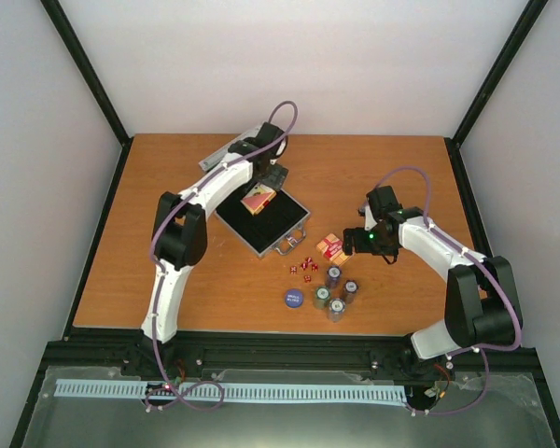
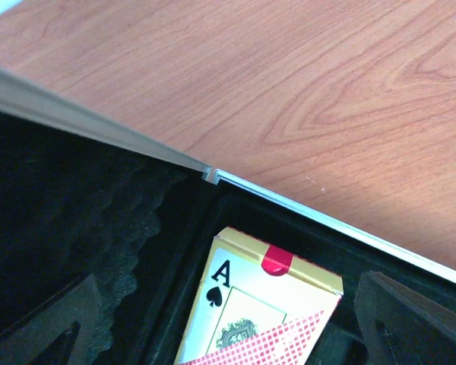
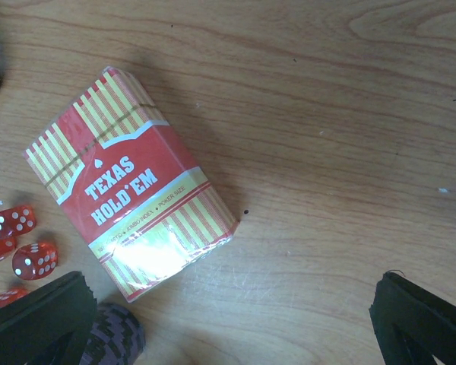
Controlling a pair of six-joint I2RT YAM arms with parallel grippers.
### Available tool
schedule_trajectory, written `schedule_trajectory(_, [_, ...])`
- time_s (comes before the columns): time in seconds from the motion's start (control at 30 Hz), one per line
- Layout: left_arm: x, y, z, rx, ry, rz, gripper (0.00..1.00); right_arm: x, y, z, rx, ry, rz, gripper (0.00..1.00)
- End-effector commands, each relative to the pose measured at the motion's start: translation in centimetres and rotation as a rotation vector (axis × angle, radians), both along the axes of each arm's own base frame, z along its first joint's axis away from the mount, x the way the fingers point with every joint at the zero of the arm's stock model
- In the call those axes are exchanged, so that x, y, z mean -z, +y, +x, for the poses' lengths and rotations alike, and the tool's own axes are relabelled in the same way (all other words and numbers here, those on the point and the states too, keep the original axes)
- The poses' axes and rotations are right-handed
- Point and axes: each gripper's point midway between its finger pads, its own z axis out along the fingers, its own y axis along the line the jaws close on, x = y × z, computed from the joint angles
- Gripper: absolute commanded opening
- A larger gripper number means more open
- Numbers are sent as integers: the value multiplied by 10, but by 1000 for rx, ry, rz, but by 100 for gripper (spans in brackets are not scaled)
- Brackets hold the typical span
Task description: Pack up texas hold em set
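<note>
Thus far, first deck [image 2: 262, 304] lies in case [image 2: 304, 209] between spread left jaws [image 2: 224, 331]; second deck [image 3: 129, 190], dice [image 3: 34, 258], chips [image 1: 334, 276] wait unpacked ahead of spread right jaws [image 3: 228, 323].

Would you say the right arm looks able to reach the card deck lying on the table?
Probably yes: the right gripper hangs open close above the card deck, which lies uncovered; the dice sit just beside it.

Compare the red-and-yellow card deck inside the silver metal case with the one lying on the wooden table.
The cased deck sits in the black lining of the silver case, showing its ace-of-spades face. The table deck lies on the wooden table beside the red dice, showing its Texas Hold'em title. Both are red-and-yellow card boxes.
</note>
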Motion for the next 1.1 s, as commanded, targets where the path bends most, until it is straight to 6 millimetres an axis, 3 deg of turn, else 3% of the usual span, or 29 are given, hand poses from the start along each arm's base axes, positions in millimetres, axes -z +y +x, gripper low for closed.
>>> schedule_trajectory(0.0, [19, -8, 14, -80, -22, -16, 95, 1, 4, 1, -20, 7, -2, 100])
schedule_trajectory(0.23, [41, -4, 12, -146, -40, 64, 95, 5, 5, -3, -23, 18, 12, 100])
schedule_trajectory(0.8, [56, 33, -15, -172, -3, 264, 96, 14, 11, -3, -30, 44, 40, 100])
schedule_trajectory(1.07, [37, 8, -12, -93, -33, 124, 98, 16, 13, -3, -40, 51, 46, 100])
